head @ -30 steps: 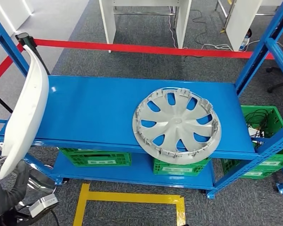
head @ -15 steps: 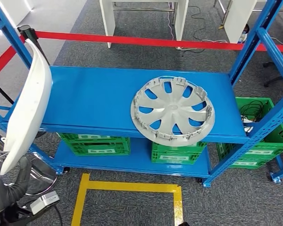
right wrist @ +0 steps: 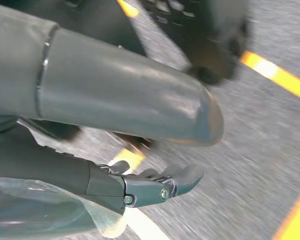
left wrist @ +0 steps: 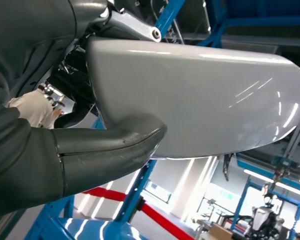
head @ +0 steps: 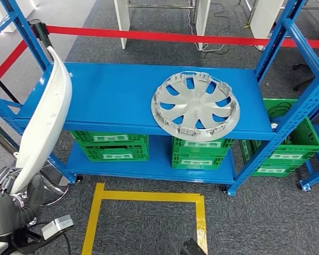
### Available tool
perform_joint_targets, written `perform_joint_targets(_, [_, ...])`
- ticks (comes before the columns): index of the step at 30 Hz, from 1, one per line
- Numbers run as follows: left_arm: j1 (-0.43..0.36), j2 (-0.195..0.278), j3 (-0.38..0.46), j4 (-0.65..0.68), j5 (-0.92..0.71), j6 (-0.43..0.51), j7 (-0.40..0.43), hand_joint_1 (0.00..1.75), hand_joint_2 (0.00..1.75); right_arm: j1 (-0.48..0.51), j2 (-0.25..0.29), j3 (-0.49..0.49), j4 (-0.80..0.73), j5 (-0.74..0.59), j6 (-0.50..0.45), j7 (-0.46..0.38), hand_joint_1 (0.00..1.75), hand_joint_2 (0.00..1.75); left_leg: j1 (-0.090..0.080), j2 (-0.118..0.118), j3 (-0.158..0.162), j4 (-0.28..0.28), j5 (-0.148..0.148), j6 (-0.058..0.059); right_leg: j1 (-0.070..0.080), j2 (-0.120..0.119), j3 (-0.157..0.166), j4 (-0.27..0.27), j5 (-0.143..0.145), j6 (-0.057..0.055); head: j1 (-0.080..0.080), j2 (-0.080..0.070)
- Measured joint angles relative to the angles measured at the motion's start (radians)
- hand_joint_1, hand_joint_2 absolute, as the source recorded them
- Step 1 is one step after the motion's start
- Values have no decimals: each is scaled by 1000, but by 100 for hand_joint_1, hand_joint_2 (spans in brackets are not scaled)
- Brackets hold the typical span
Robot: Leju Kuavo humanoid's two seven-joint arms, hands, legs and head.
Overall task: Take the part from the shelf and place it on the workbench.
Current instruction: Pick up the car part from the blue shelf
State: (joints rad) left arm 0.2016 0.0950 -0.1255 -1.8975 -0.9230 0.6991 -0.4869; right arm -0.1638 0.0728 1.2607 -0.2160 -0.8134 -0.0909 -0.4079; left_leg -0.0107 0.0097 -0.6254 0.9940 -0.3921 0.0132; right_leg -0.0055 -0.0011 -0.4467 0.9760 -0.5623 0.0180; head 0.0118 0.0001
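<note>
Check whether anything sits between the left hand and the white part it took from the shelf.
Nothing visible does: the left hand already grips the white curved part, thumb pressed against its surface, beside the blue shelf. No workbench can be identified here.

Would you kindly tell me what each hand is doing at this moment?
Left hand: holding the long white part, thumb against it.
Right hand: holding nothing, thumb and fingers apart, over the floor.
</note>
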Motion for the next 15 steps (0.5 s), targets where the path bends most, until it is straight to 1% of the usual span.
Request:
perform_joint_targets(1, [-1, 1, -1, 1, 0, 0, -1, 175, 175, -5, 0, 0, -8, 5, 5, -22, 0, 0, 2, 1, -2, -1, 9, -7, 2, 0, 0, -14, 0, -5, 0, 0])
perform_joint_targets(2, [-2, 1, -3, 2, 0, 0, -1, 175, 175, -8, 1, 0, -16, 10, 10, -39, 0, 0, 5, 0, -5, 0, 12, -14, 2, -1, -9, -15, 7, -12, 1, 0])
perform_joint_targets(3, [-3, 2, -4, 3, 0, 0, -1, 175, 175, -11, 2, 0, -24, 16, 14, -53, 0, 0, 7, -1, -10, 7, -2, -21, 1, -3, -16, -17, 17, -20, 0, 0])
perform_joint_targets(4, [-3, 3, -5, 4, 0, 0, -1, 175, 175, -13, 3, -1, -33, 25, 17, -67, 0, 0, 9, -2, -17, 30, -36, -28, -1, -5, -25, -19, 29, -28, -2, 0])
perform_joint_targets(5, [-2, 5, -6, 5, 0, 0, -1, 175, 175, -14, 4, -3, -42, 39, 21, -85, 0, 0, 12, -3, -27, 73, -88, -34, -2, -8, -37, -19, 41, -33, -5, 0])
perform_joint_targets(6, [-2, 6, -7, 6, 0, 0, -2, 175, 175, -15, 4, -6, -53, 55, 24, -104, 0, 0, 14, -4, -38, 130, -144, -41, -2, -9, -47, -18, 52, -35, -8, 0])
perform_joint_targets(7, [-2, 8, -7, 7, 0, 0, -2, 175, 175, -15, 4, -10, -66, 73, 28, -123, 0, 0, 17, -4, -46, 194, -186, -46, -2, -10, -58, -16, 63, -35, -10, 0])
perform_joint_targets(8, [-2, 10, -8, 7, 1, 0, -2, 175, 175, -14, 2, -18, -80, 92, 30, -141, 0, 0, 20, -4, -48, 245, -204, -50, -2, -10, -72, -13, 75, -34, -11, 0])
perform_joint_targets(9, [-2, 11, -9, 7, 1, 0, -3, 175, 175, -14, 1, -27, -95, 109, 32, -153, 0, 0, 22, -4, -39, 268, -197, -53, -2, -10, -87, -8, 85, -33, -11, 0])
perform_joint_targets(10, [-2, 13, -10, 8, 2, 0, -3, 175, 175, -13, -1, -36, -110, 123, 33, -162, 0, 0, 24, -4, -15, 257, -174, -55, -3, -10, -105, -2, 94, -30, -11, 0])
perform_joint_targets(11, [-2, 15, -10, 8, 2, 0, -3, 175, 175, -12, -3, -46, -126, 135, 34, -168, 0, 0, 27, -4, 26, 209, -145, -56, -4, -10, -122, 6, 101, -27, -11, 0])
perform_joint_targets(12, [-3, 16, -10, 8, 2, 0, -4, 175, 175, -11, -5, -55, -140, 143, 35, -172, 0, 0, 28, -4, 74, 139, -131, -55, -5, -10, -136, 14, 107, -22, -11, 0])
perform_joint_targets(13, [-3, 17, -11, 8, 2, 0, -4, 175, 175, -11, -7, -64, -154, 152, 36, -176, 0, 0, 27, -6, 118, 70, -128, -53, -4, -9, -148, 21, 112, -16, -11, 0])
perform_joint_targets(14, [-4, 18, -12, 8, 3, 0, -5, 175, 175, -11, -9, -72, -167, 165, 37, -179, 0, 0, 26, -7, 145, 20, -132, -49, -4, -9, -157, 26, 118, -10, -11, 0])
perform_joint_targets(15, [-4, 20, -12, 8, 4, 0, -5, 175, 175, -10, -13, -81, -182, 181, 37, -181, 0, 0, 23, -8, 155, -4, -140, -43, -3, -9, -162, 28, 126, -3, -11, 0])
